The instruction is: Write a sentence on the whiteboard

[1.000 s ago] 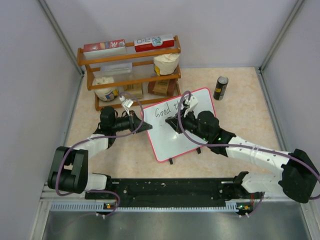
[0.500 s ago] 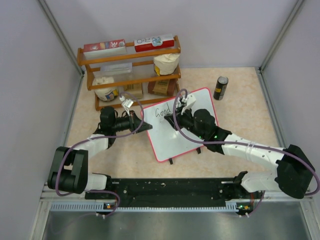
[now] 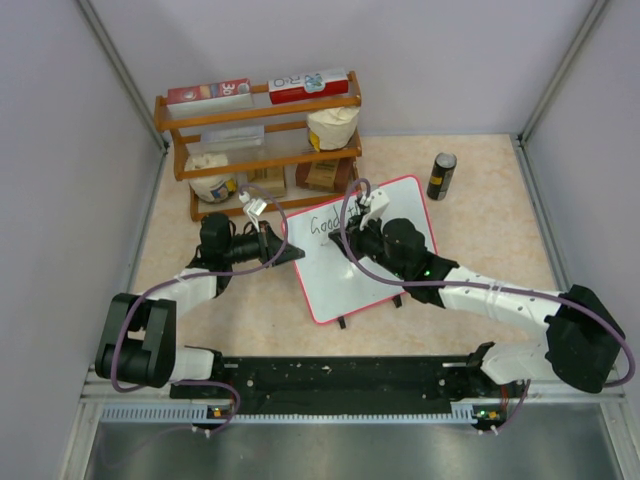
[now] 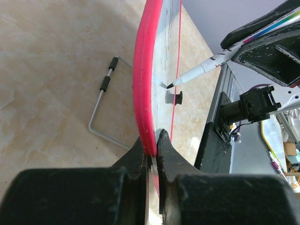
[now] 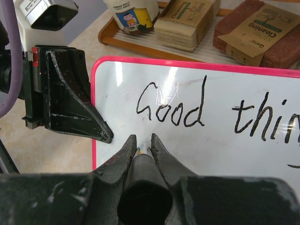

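The whiteboard, white with a red-pink frame, stands tilted on the table. My left gripper is shut on its left edge; in the left wrist view the jaws pinch the red frame. My right gripper is shut on a white-barrelled marker, just below the word "Good". The marker has its tip at the board's surface, but contact is not clear. The sentence reads "Good thin" in black, running off the right wrist view. The left gripper's finger lies over the board's left edge.
A wooden shelf with boxes, jars and sponge packs stands just behind the board. A dark can stands at the back right. A bent wire stand lies on the table behind the board. Enclosure walls close in both sides.
My right gripper has carried the marker slightly leftward, to a spot under "Good". The left gripper and the board have stayed put.
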`<action>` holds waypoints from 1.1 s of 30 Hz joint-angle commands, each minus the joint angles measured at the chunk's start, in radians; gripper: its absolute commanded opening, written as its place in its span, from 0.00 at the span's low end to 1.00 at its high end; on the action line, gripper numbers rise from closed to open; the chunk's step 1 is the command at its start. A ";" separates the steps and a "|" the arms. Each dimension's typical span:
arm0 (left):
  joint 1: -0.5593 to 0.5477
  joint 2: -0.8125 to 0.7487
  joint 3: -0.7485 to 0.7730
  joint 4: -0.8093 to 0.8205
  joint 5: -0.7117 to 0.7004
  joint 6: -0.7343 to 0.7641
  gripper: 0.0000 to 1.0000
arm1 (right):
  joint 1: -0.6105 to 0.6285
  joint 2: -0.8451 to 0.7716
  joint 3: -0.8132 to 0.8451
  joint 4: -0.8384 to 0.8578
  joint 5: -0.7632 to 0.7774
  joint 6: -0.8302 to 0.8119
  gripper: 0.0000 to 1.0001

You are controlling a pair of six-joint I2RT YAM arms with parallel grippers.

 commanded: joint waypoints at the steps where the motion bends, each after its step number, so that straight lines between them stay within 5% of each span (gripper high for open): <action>1: -0.038 0.017 -0.055 -0.100 -0.027 0.237 0.00 | 0.014 0.004 0.035 0.032 0.013 -0.015 0.00; 33: -0.038 0.023 -0.053 -0.100 -0.025 0.237 0.00 | 0.014 -0.060 -0.066 -0.017 -0.037 -0.030 0.00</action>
